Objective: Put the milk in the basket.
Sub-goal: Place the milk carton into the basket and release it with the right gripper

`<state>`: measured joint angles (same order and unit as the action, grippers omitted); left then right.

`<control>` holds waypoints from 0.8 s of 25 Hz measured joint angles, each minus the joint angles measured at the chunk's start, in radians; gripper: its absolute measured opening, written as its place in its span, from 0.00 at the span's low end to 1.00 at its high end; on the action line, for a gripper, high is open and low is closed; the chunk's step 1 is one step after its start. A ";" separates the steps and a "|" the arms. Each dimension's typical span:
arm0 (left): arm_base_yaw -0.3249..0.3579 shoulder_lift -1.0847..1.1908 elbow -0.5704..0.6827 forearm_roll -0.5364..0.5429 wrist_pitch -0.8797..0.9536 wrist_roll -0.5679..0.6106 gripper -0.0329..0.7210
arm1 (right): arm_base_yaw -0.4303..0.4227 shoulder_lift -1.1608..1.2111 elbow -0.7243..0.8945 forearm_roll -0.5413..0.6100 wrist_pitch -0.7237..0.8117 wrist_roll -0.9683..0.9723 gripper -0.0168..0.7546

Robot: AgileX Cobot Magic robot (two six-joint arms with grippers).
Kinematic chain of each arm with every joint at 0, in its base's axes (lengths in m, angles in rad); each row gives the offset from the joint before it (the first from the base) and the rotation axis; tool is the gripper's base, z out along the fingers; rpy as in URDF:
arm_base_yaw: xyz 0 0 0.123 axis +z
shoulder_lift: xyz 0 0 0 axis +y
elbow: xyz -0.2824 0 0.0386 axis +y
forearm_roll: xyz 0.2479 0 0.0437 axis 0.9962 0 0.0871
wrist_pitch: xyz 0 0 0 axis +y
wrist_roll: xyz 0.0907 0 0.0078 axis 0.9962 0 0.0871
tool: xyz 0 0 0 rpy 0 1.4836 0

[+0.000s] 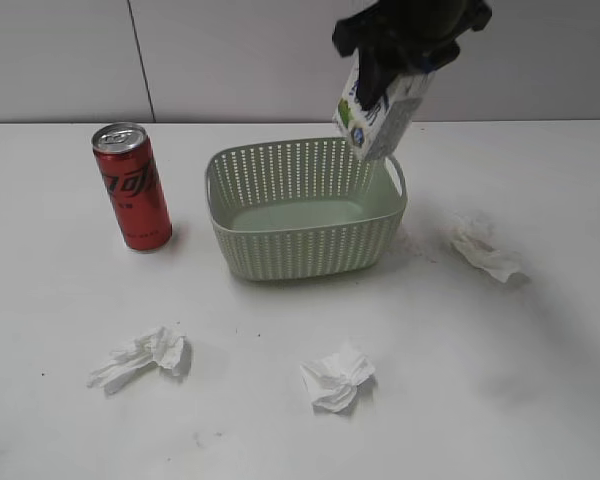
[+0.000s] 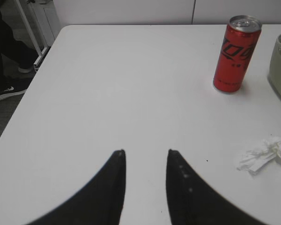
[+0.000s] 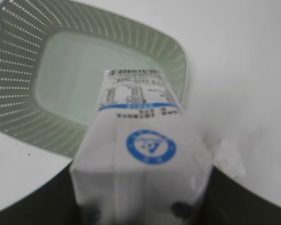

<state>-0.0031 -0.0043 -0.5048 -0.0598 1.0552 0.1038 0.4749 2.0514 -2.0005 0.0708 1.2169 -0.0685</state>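
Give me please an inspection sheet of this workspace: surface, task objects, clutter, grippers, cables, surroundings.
Surface: white table, a few small dark specks.
Job's things: milk held tilted in the air above the right end of the basket; basket appears empty, standing on the table.
Clutter: red can upright, left of the basket and apart from it; three crumpled tissues, front left, front centre, right.
Grippers: right gripper shut on the milk; left gripper open, empty, over bare table.
Cables: nothing seen.
Surroundings: pale wall panels; a person's shoe on the floor beside the table.
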 joint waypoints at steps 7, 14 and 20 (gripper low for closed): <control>0.000 0.000 0.000 0.000 0.000 0.000 0.34 | 0.038 0.211 -0.053 0.006 -0.038 -0.043 0.45; 0.000 0.000 0.000 0.000 0.000 0.000 0.34 | 0.048 0.327 -0.058 -0.007 -0.093 -0.054 0.45; 0.000 0.000 0.000 0.000 0.000 0.000 0.34 | 0.048 0.330 -0.106 -0.002 -0.080 -0.064 0.81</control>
<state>-0.0031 -0.0043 -0.5048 -0.0598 1.0552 0.1038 0.5231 2.3812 -2.1067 0.0692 1.1371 -0.1329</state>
